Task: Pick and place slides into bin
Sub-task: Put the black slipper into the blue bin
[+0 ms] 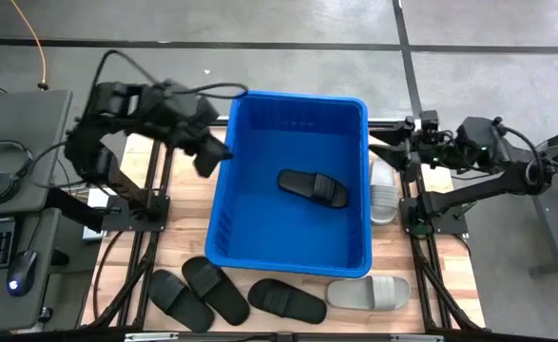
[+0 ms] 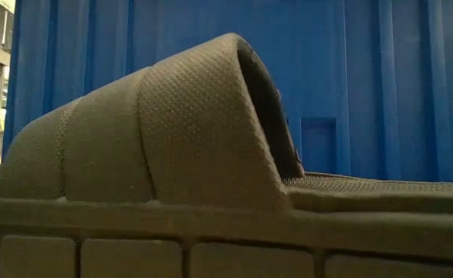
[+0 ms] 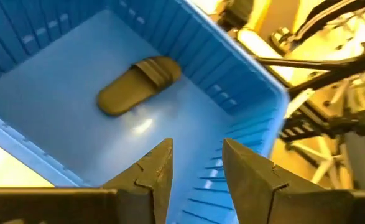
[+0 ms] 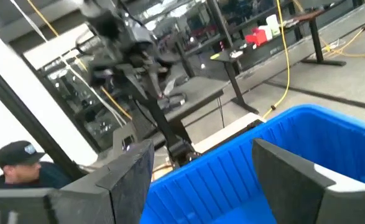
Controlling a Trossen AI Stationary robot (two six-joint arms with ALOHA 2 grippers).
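The blue bin [image 1: 288, 249] stands mid-table, and one black slide [image 1: 313, 186] lies flat on its floor; the slide also shows in the left wrist view [image 3: 138, 84]. My left gripper [image 1: 207, 160] hovers over the bin's left rim, open and empty [image 3: 198, 168]. My right gripper [image 1: 395, 152] waits just off the bin's right rim, open and empty [image 4: 201, 168]. A light grey slide [image 1: 383, 188] lies on the table right of the bin. Another grey slide [image 1: 369, 292] and three black slides [image 1: 286, 300] [image 1: 215, 288] [image 1: 179, 301] lie along the near edge.
The low view is filled by a black slide's strap [image 2: 157, 131] close up, with the bin wall [image 2: 365, 77] behind it. A desk with headphones and keyboard [image 1: 3, 190] stands left of the table. A person [image 4: 14, 163] shows beyond the table.
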